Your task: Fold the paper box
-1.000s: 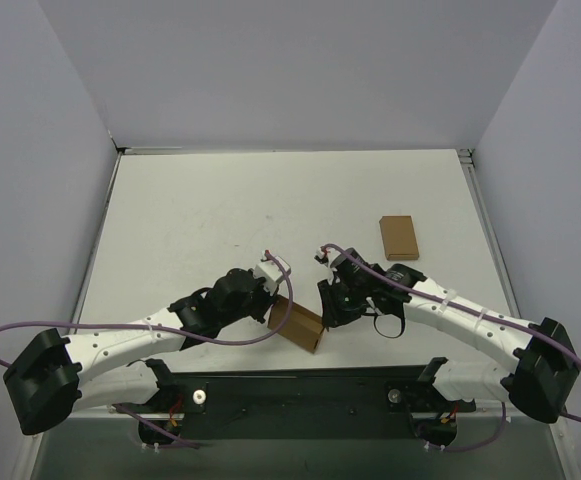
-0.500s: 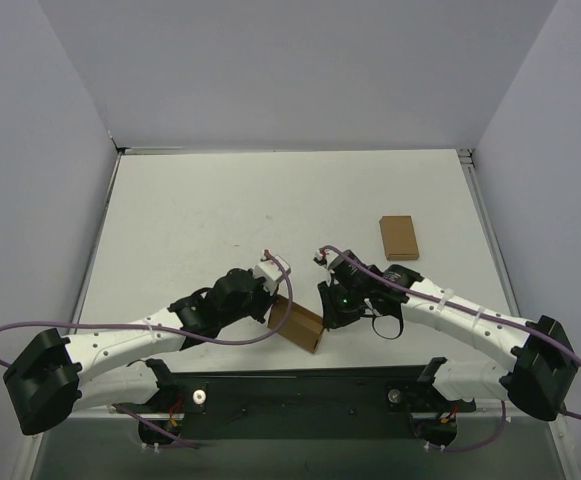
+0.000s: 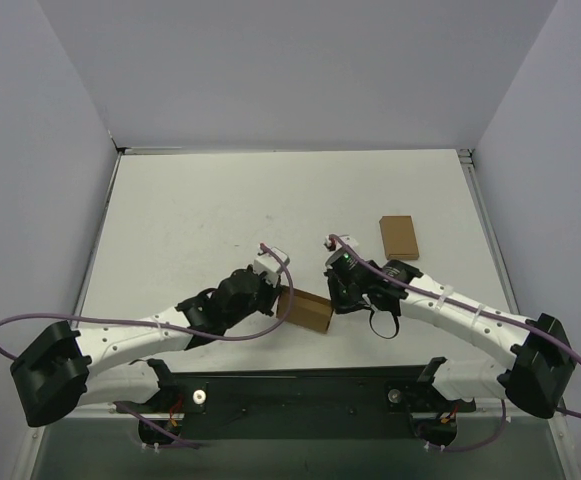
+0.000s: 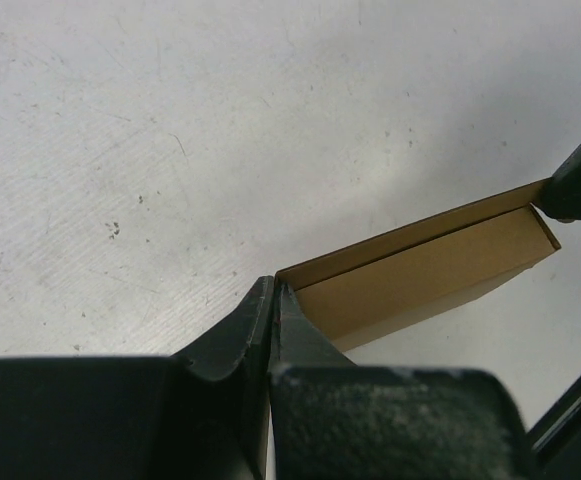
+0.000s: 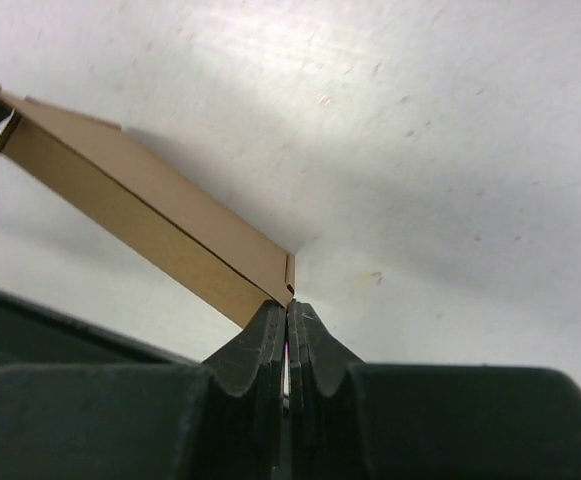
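Note:
The paper box (image 3: 308,310) is thin brown kraft cardboard, open with its walls standing, near the table's front middle. My left gripper (image 3: 278,297) is shut on its left end; in the left wrist view the fingertips (image 4: 273,290) pinch the box (image 4: 420,268) at its near corner. My right gripper (image 3: 334,297) is shut at its right end; in the right wrist view the gripper (image 5: 288,312) meets the notched corner of the box (image 5: 140,210). The box hangs between the two grippers, tilted, with a shadow under it.
A narrower plain brown cardboard rectangle (image 3: 398,237) lies flat at the right, behind the right arm. The black base rail (image 3: 310,385) runs along the table's near edge. Grey walls close in the table on three sides.
Both grippers have moved away from the near edge with the box. The box is still a short, tilted block between them.

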Robot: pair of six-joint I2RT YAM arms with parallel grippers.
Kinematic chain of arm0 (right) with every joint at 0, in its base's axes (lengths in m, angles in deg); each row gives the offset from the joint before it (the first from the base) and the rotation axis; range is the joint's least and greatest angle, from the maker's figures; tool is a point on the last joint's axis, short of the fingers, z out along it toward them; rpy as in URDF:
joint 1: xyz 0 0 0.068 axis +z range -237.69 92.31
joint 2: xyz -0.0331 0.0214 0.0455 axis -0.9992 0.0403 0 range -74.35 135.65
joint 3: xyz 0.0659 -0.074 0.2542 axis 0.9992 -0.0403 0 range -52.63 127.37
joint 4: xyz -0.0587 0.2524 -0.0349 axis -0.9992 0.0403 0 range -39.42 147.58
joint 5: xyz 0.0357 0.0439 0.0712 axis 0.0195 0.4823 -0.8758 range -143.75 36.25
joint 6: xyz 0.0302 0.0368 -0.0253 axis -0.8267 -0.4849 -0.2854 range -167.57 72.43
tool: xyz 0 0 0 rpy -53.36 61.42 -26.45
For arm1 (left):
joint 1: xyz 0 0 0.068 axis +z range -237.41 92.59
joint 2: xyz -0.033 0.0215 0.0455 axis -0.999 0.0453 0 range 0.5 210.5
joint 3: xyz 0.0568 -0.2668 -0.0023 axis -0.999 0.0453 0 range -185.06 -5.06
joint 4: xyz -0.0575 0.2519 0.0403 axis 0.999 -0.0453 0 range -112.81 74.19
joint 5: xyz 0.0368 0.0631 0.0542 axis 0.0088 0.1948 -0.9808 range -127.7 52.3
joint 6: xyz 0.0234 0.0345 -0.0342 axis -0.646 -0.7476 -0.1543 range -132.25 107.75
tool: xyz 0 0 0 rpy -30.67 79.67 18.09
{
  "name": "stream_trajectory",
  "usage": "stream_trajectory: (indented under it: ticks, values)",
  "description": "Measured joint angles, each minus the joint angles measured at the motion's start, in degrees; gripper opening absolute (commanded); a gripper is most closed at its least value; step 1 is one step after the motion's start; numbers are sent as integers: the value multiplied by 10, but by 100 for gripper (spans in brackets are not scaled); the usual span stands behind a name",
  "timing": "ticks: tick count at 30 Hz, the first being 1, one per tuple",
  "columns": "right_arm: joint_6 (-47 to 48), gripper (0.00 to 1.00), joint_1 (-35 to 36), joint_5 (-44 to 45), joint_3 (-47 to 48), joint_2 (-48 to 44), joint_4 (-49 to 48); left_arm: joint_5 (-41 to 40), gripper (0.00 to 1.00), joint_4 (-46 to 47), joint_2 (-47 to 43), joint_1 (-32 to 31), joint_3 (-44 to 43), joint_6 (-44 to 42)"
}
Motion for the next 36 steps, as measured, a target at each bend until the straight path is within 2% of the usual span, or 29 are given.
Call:
stream_trajectory:
  ticks: [5, 11, 23, 36]
  values:
    - [-23, 0, 0, 90, 13, 6, -10, -53, 0, 57, 16, -13, 3, 28]
    - [-55, 0, 0, 145, 0, 5, -49, -125, 0, 119, 30, -46, 28, 38]
    - [-90, 0, 0, 172, -40, 4, -102, -206, 0, 188, 61, -93, 53, 36]
    - [-83, 0, 12, 186, -102, -46, -163, -214, 0, 198, 62, -95, 53, 36]
